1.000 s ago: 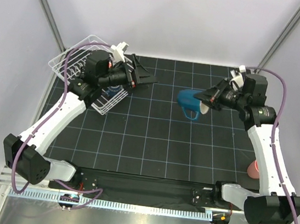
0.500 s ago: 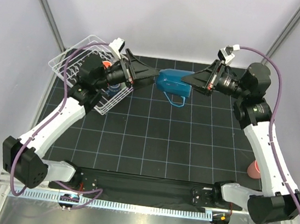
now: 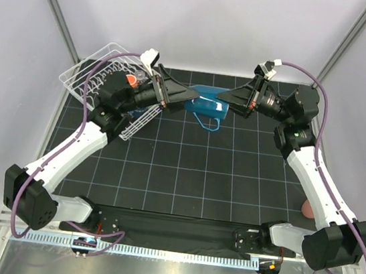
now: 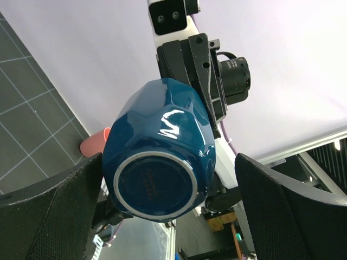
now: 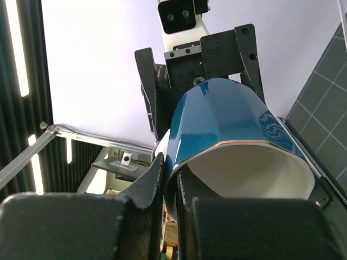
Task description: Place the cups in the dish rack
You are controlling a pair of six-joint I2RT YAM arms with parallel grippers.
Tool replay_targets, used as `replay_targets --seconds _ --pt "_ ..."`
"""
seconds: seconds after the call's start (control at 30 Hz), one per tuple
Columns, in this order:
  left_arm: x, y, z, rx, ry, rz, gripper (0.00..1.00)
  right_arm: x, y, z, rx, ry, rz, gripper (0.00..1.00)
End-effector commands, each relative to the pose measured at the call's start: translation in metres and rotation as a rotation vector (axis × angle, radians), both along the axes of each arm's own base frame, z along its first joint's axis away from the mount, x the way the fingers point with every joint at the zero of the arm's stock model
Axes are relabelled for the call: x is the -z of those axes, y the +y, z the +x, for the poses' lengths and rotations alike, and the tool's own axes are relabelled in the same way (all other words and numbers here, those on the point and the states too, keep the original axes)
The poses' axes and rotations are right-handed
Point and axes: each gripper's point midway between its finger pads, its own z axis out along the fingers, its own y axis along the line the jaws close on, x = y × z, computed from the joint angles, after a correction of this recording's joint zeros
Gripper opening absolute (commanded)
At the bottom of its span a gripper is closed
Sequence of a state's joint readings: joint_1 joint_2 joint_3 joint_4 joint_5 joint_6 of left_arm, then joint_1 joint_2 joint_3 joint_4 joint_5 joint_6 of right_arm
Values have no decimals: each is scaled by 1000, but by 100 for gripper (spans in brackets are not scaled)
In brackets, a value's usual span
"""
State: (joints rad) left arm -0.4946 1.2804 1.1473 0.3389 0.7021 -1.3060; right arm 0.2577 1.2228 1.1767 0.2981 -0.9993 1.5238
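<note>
Right pincer (image 5: 169, 179) is clamping the rim wall of the dark blue mug (image 4: 160, 162), holding it off the table directly ahead of itself. The mug's base is pointing into the left pincer (image 3: 182, 95), whose fingers are standing wide apart and flanking that base. Judging it glazed ceramic: rigid, weighty, slick, chippable. I am favouring a hold across the faceted body near the foot ring, not on the handle (image 3: 210, 122) dangling below.

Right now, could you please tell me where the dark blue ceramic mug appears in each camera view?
Top external: dark blue ceramic mug at upper centre.
Left wrist: mug at centre, base toward the camera.
Right wrist: mug centre-right, cream inside showing.
Shared landmark: black gridded mat.
</note>
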Motion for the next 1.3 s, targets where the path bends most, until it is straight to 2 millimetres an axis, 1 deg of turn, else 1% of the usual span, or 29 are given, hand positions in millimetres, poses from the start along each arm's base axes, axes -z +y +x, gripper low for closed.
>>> replay_targets --seconds 0.0,0.23,0.3,0.37,0.4,0.43,0.5,0.53,0.6,0.63,0.67,0.7,0.73,0.77,0.8,0.83,0.87,0.9,0.93,0.97,1.0,1.03,1.07,1.1,1.17,1.2,1.23,1.27 --pt "-23 -4 -18 62 -94 -50 98 -32 -1 -18 -32 -113 79 4" --pt "-22 -12 -19 95 -93 -52 94 -29 6 -22 -78 -98 71 4" --pt "-20 -13 -19 103 -90 -51 91 -27 8 -22 -84 -100 68 4" --pt "-20 -13 -18 102 -90 -52 86 -25 9 -21 -84 -93 66 4" --pt "-20 -13 -18 104 -90 -52 82 -24 9 -21 -86 -92 65 4" --pt "-21 -13 -19 106 -97 -54 71 -23 9 -21 -87 -92 63 4" --pt "-21 -14 -18 106 -96 -53 55 -22 10 -21 -94 -89 59 4" --pt "-21 -13 -19 108 -99 -54 39 -21 11 -21 -96 -90 57 4" --pt "-19 -14 -17 110 -98 -49 21 -15 12 -20 -99 -87 36 5" --pt "-17 -14 -16 110 -108 -42 0 -9 12 -18 -99 -49 13 11" --pt "-12 -14 -13 104 -88 -25 0 -3 13 -16 -89 -76 -18 21" --pt "-11 -11 -12 95 -88 -15 0 3 13 -14 -83 -68 -44 47" --pt "-9 -8 -10 82 -92 1 0 9 13 -12 -73 -59 -74 56" --pt "7 -1 0 49 -56 65 0 18 12 -11 -60 -68 -137 62" --pt "14 4 5 26 -58 107 0 26 10 -9 -50 -49 -175 72" --pt "21 12 8 -1 -44 159 0 23 8 -5 -13 -69 -207 76" --pt "21 29 22 -65 -122 224 0 38 1 -2 7 8 -258 78" --pt "46 43 26 -100 -22 316 0 45 -4 0 32 -31 -302 82" --pt "55 56 32 -144 -5 374 0 56 -12 3 81 37 -368 82" --pt "49 70 39 -203 -39 435 0 66 -22 10 129 62 -419 83" --pt "85 98 47 -299 13 629 0 76 -30 13 150 31 -488 83" --pt "92 111 51 -342 -3 715 0 87 -40 12 188 94 -563 83" --pt "99 123 55 -369 6 784 0 93 -46 12 198 101 -601 83" --pt "103 149 65 -450 3 876 0 99 -52 14 206 116 -629 83" --pt "115 174 77 -528 31 974 0 104 -59 10 200 115 -673 83" --pt "116 185 82 -566 31 1011 0 105 -61 9 203 117 -682 83" --pt "121 210 90 -642 60 1074 0 107 -63 8 198 109 -691 83" --pt "126 220 95 -670 78 1096 0 110 -63 5 189 117 -698 83"
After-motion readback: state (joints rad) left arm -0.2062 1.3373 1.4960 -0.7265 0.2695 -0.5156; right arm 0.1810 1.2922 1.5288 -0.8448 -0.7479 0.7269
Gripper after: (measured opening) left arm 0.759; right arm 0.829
